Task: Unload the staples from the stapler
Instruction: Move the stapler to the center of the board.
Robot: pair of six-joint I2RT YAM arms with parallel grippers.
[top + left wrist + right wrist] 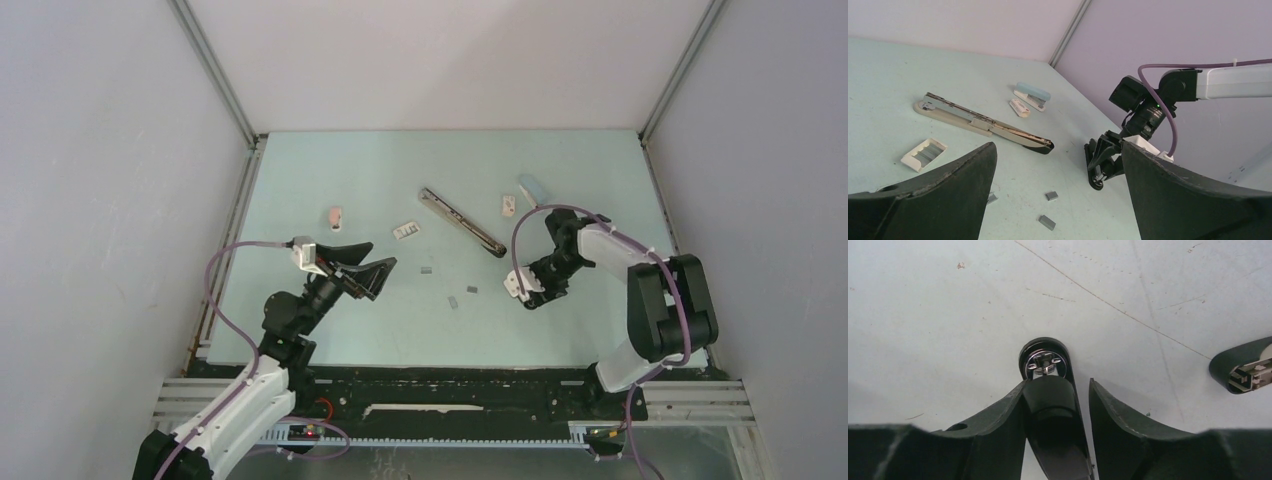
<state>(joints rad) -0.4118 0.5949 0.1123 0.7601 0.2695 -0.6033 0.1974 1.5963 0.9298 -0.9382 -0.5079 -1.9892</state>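
Desk: walled on three sides; bare surface is left along the far wall.
Left jaws: spread wide above the desk.
Right jaws: set around a black piece; a firm pinch cannot be told.
Long stapler: laid open flat, mid-desk.
Staples: three loose strips on the desk between the arms.
Writing: too small to be read.

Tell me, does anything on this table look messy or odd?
Yes: the long stapler lies splayed open flat mid-table, and three short staple strips lie scattered loose in front of it, outside the small white tray of staples.
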